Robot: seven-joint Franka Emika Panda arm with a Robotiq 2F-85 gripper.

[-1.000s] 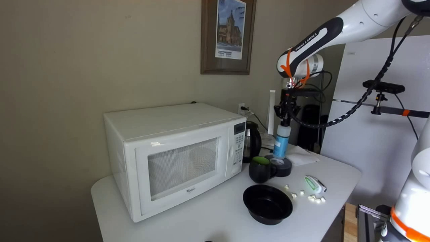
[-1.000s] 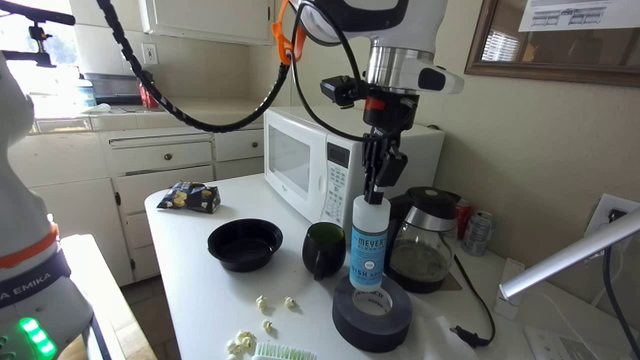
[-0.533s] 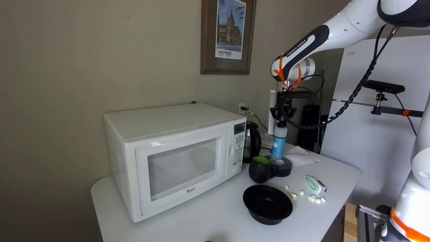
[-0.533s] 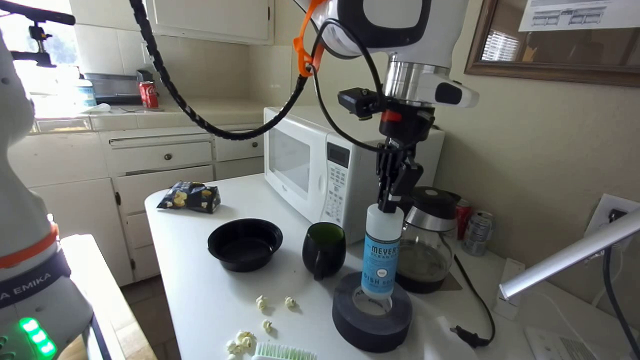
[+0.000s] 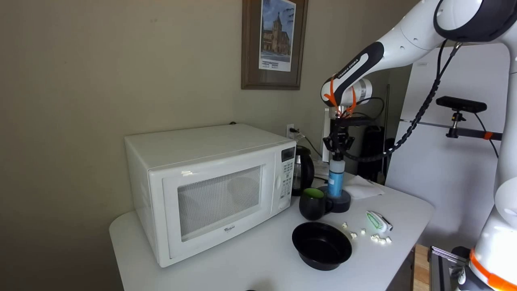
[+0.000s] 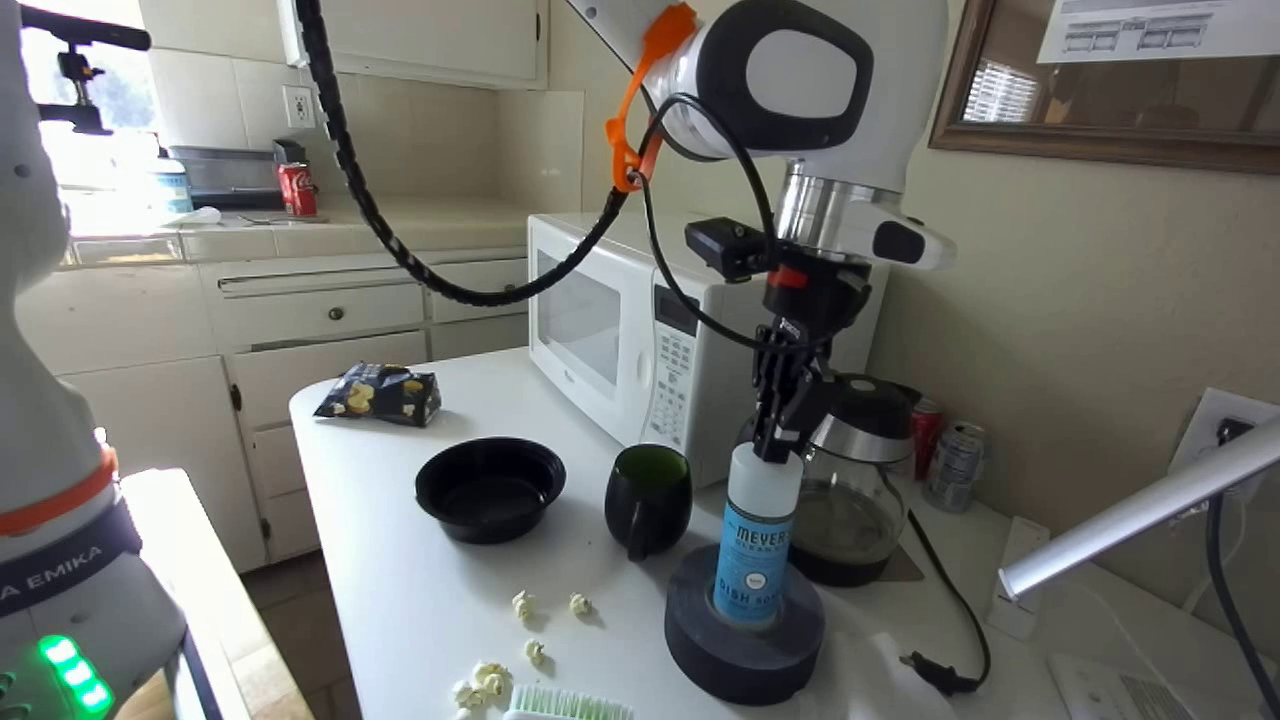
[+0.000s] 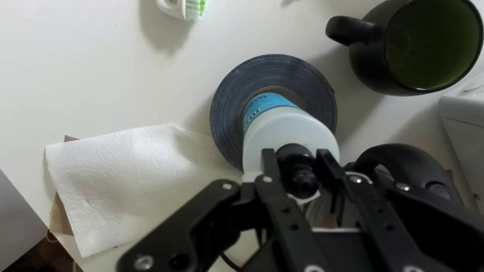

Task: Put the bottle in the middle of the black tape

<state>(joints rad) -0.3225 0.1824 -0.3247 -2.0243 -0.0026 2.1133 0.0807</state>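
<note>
A robot gripper (image 7: pixel 296 153), its jaws closed on the black top of a light blue bottle (image 6: pixel 757 540), holds it nearly upright with the lower end inside the ring of black tape (image 6: pixel 745 665); whether the base meets the surface (image 6: pixel 420 600) cannot be told. Just beyond the tape, in an exterior view, stands a dark mug (image 6: pixel 648 510), with a microwave (image 6: pixel 632 330) behind.
</note>
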